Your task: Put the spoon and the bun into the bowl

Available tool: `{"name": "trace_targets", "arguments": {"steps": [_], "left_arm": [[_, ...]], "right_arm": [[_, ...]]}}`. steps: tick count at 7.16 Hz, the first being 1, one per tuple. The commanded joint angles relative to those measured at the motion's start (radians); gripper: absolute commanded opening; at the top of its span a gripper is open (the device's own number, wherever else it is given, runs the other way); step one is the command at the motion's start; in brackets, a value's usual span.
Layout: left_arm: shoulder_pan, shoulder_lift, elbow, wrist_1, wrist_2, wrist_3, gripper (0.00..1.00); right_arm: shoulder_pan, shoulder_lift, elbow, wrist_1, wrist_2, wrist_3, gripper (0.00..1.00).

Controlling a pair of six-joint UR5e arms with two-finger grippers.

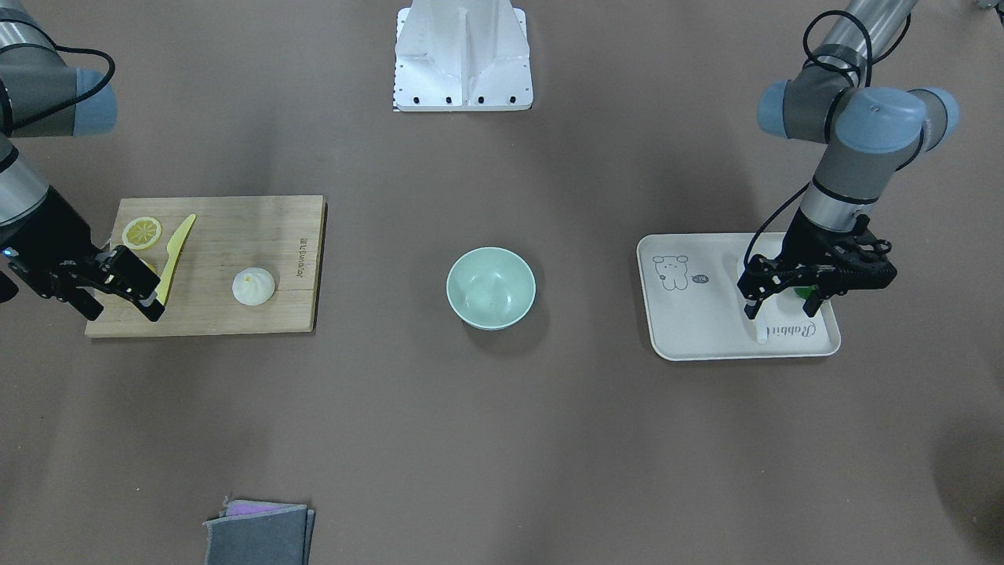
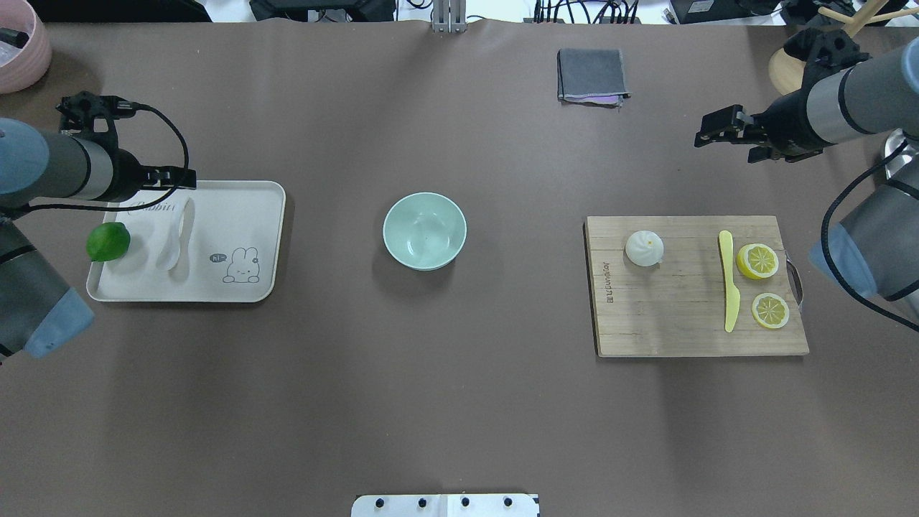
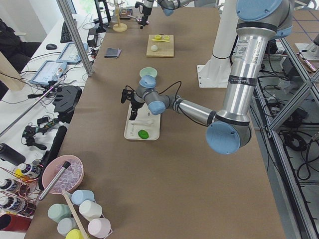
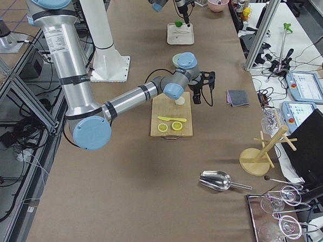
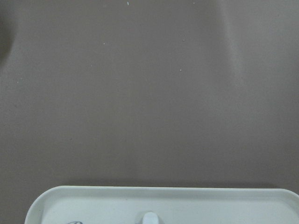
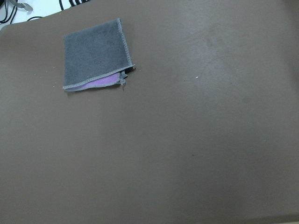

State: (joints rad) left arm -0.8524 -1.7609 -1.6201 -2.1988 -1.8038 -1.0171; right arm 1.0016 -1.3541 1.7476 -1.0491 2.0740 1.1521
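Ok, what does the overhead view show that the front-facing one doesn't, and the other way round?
Overhead only: the whole spoon and lime lying uncovered on the tray, and the second lemon slice unblocked. Front-facing only: the left gripper seen open, where it covers most of the spoon and lime. Both: the empty bowl mid-table, the bun and knife on the board, and the folded cloth.
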Motion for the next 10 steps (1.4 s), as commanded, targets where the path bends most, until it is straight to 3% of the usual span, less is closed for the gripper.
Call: {"name": "trace_targets", "arguments": {"steps": [1,3,4,5,10], "left_arm": [[0.042,-0.005,0.058,-0.031,0.003,-0.008,0.98],[0.052,-0.003,0.165,-0.190,0.003,0.002,0.98],[0.052,0.000,0.154,-0.196,0.000,0.002,0.86],[0.050,0.009,0.126,-0.187,-0.008,0.002,0.56],[0.049,0.023,0.100,-0.168,-0.035,0.009,0.53]], "right_arm": [[-0.032,0.013,0.006,-0.006,-0.020,0.023,1.00],[-0.032,0.015,0.007,-0.006,-0.020,0.023,1.00],[-0.032,0.015,0.007,-0.006,-0.020,0.023,1.00],[-0.032,0.015,0.012,-0.006,-0.018,0.023,1.00],[-0.032,0.012,0.021,-0.009,-0.018,0.032,1.00]]}}
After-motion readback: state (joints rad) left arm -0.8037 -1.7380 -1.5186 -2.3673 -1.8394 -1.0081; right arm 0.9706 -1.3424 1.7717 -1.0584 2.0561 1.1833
